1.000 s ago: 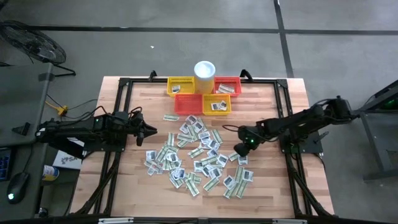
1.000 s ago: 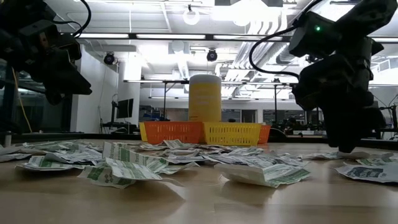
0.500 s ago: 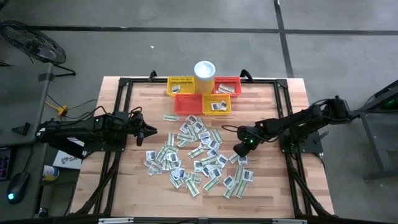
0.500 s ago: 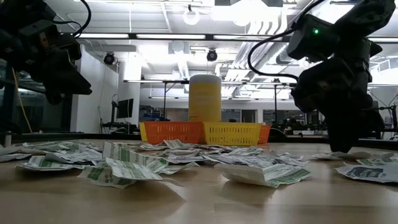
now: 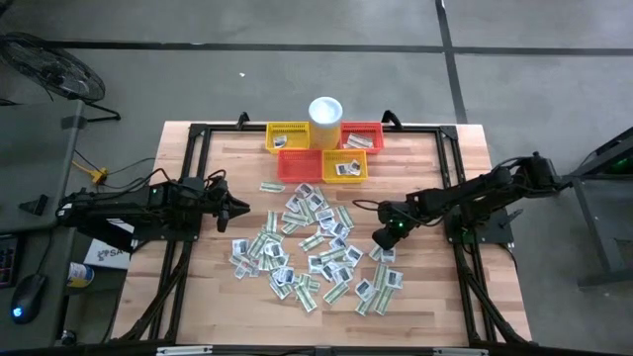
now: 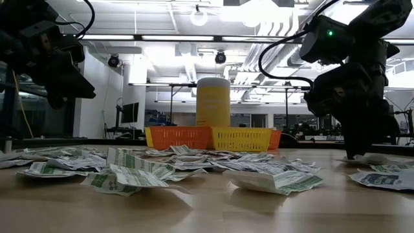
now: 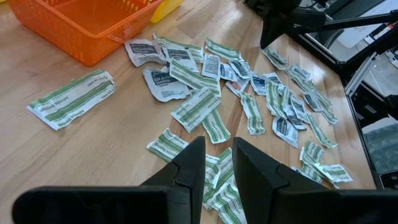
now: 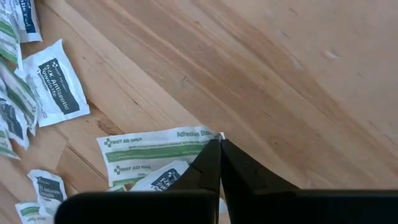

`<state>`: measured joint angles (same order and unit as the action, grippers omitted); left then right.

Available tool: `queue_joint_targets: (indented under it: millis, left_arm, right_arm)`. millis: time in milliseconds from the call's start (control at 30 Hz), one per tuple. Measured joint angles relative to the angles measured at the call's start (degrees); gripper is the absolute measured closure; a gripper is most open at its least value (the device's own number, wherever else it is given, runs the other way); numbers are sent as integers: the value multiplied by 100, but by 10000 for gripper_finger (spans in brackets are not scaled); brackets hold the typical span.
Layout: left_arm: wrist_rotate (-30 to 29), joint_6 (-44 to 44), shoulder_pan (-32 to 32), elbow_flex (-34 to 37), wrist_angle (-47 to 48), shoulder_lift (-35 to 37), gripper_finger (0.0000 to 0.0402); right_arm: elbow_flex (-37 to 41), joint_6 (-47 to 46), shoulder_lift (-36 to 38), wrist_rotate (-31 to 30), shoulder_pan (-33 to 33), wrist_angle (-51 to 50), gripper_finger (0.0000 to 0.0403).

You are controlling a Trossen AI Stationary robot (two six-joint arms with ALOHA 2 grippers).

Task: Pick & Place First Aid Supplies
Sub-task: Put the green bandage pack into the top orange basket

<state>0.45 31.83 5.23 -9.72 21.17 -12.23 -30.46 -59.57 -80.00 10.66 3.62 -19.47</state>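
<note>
Sachets (image 5: 315,247) are lying scattered across the middle of the table (image 5: 435,307). Behind them, at the far edge, four baskets (image 5: 321,150) are sitting clustered, with a cup (image 5: 325,111) standing among them. The left gripper (image 5: 240,210) is hanging at the heap's left side; the right gripper (image 5: 380,240) is sitting at its right edge, over a sachet there.

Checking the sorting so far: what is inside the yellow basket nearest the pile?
The yellow basket holds at least one white packet with dark print, lying flat. Whether more lie beneath it cannot be seen; in the low view the basket's mesh wall hides the contents.
</note>
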Motion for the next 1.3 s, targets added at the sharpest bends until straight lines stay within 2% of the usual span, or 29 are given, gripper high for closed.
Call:
queue_joint_targets:
  millis: [300,567,933,1167,1300]
  left_arm:
    - [0,2,-2,0,2,2,321]
    - [0,1,-1,0,1,1,321]
    - [0,2,-1,0,2,2,321]
    - [-1,1,-1,0,2,1,321]
    - [0,1,-2,0,1,0,321]
  right_arm:
    - [-296,42,675,-882,-37,-142,402]
    - [-712,606,1179,-1488,-352,-157,403]
    - [-1036,1967,1478,-2220,-1543,-55,403]
    - [-1040,2390,1474,-2651,-2375,286,403]
    - [-1040,2409,1462,-2691,-2833,420,403]
